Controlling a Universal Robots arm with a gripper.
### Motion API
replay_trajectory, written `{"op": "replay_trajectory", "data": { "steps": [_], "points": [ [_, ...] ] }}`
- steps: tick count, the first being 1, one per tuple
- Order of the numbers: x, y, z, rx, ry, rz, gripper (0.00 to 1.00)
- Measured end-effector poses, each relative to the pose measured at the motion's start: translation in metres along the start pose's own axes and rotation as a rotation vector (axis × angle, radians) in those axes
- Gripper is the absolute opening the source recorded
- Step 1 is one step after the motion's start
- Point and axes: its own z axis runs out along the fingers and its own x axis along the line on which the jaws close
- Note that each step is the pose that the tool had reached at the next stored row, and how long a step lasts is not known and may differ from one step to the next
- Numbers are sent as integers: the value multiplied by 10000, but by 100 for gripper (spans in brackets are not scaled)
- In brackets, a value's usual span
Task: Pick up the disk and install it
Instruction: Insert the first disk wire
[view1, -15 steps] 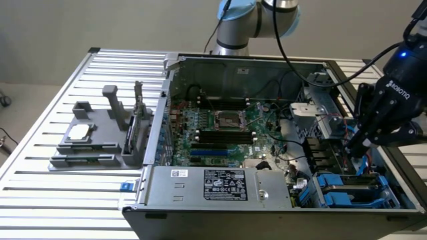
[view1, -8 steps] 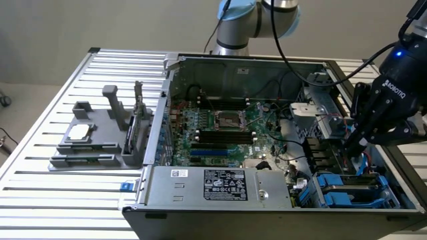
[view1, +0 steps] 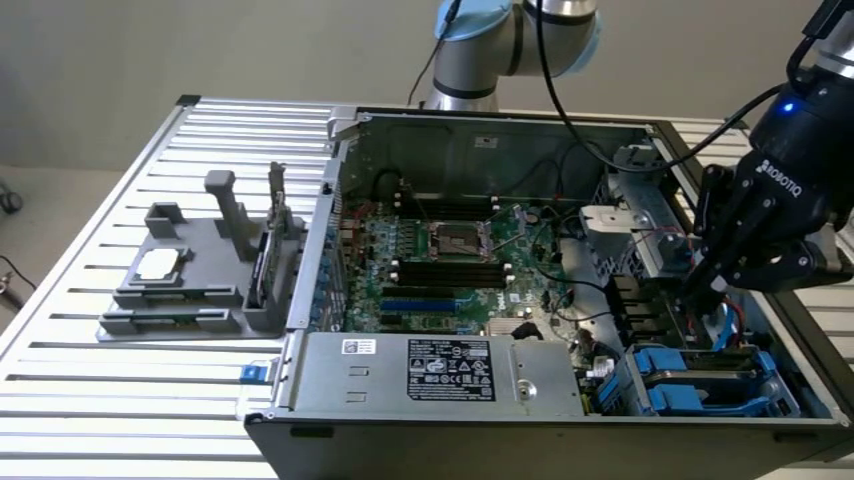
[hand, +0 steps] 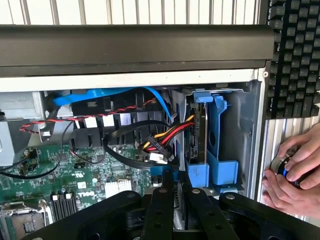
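A blue carrier (hand: 216, 145) is seen around the dark-edged disk (hand: 199, 132). The gripper (hand: 176, 192) is coloured black. Red, yellow and black wires (hand: 167, 135) are shown above a green motherboard (view1: 447, 265), beside a grey ribbed table (view1: 120, 200).

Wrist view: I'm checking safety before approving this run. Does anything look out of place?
Yes. A person's hands grip a small round object just outside the computer case, close to the gripper and the disk in its blue carrier. Hands that near the arm look out of place.
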Motion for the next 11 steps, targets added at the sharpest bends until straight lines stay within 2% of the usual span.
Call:
{"op": "replay_trajectory", "data": {
  "steps": [5,7,11],
  "points": [
    [-64,7,32,4,24,-3,16],
    [-87,11,47,5,50,-7,16],
    [-107,14,61,6,55,-7,16]
  ]
}}
